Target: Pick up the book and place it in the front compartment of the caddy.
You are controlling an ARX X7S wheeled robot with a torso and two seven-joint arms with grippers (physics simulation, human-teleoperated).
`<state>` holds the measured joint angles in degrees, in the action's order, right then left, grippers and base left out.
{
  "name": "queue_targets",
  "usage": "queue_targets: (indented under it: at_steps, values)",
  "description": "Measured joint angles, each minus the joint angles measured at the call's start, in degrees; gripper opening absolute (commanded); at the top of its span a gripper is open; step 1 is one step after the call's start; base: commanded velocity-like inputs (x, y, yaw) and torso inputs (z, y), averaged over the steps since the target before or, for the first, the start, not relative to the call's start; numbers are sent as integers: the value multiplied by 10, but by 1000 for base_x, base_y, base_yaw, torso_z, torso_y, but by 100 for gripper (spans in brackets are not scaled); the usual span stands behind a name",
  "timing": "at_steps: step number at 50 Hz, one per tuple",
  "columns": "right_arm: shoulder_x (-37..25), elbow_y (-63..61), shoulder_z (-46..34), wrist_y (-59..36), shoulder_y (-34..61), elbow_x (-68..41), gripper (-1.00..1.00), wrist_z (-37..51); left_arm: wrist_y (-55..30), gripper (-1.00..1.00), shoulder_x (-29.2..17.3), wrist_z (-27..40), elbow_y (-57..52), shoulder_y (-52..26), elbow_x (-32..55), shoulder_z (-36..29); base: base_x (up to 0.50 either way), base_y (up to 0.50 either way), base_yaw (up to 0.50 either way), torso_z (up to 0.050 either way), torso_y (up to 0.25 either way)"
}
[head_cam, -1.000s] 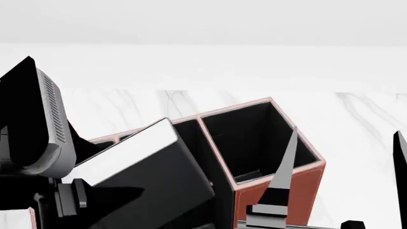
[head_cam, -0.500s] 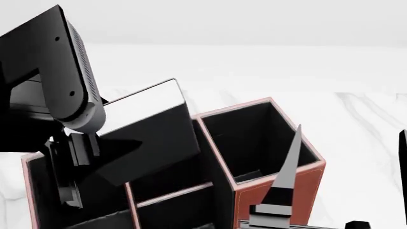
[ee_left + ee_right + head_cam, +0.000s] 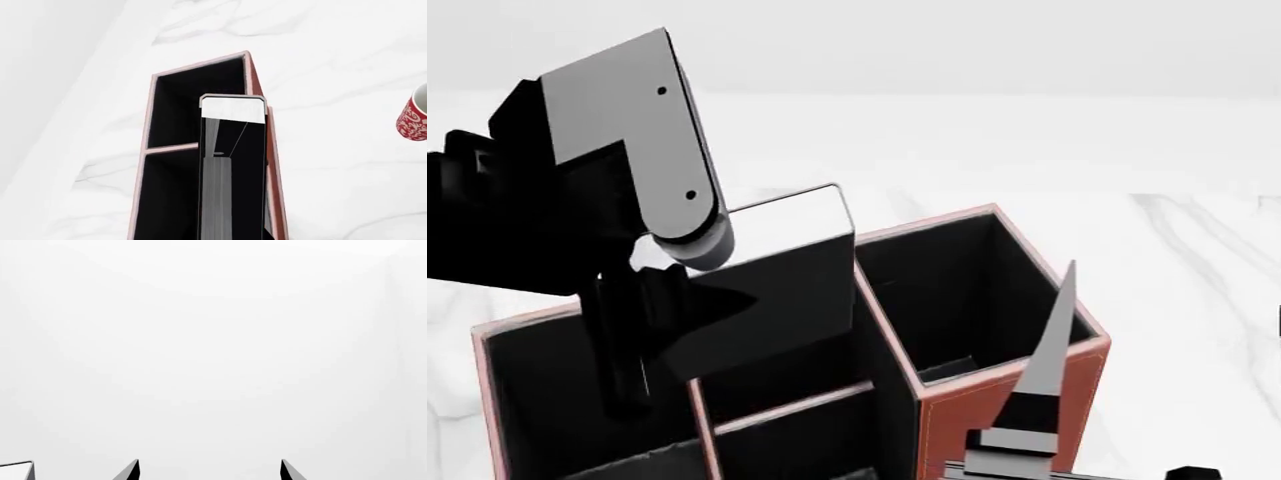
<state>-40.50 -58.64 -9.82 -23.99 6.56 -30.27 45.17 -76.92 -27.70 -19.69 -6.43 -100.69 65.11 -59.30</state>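
We see the book (image 3: 777, 290) held tilted by the left gripper (image 3: 647, 335) over the caddy (image 3: 1014, 385), filling much of the room above its middle cells. The deep cell (image 3: 968, 295) at the far right corner stands open from above. The right gripper (image 3: 208, 471), jaws spread, faces bare white. On the desk (image 3: 333, 50) only a mug (image 3: 413, 117) stands, well apart from the caddy.

The left arm (image 3: 627, 170) rises and swings toward the desk's far edge, carrying the book (image 3: 781, 285) more upright over the caddy (image 3: 1014, 385).
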Motion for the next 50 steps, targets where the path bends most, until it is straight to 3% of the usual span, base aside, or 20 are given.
queue_targets:
  at_steps: [17, 50]
  values:
    - [-10, 8, -1, 19, -6, -5, 100, 7, 79, -100, 28, -54, 79, 27, -62, -43, 0, 0, 0, 1, 1]
    - [-17, 26, -10, 38, -10, -4, 100, 10, 171, -100, 30, -76, 163, 98, -129, -82, 0, 0, 0, 0, 2]
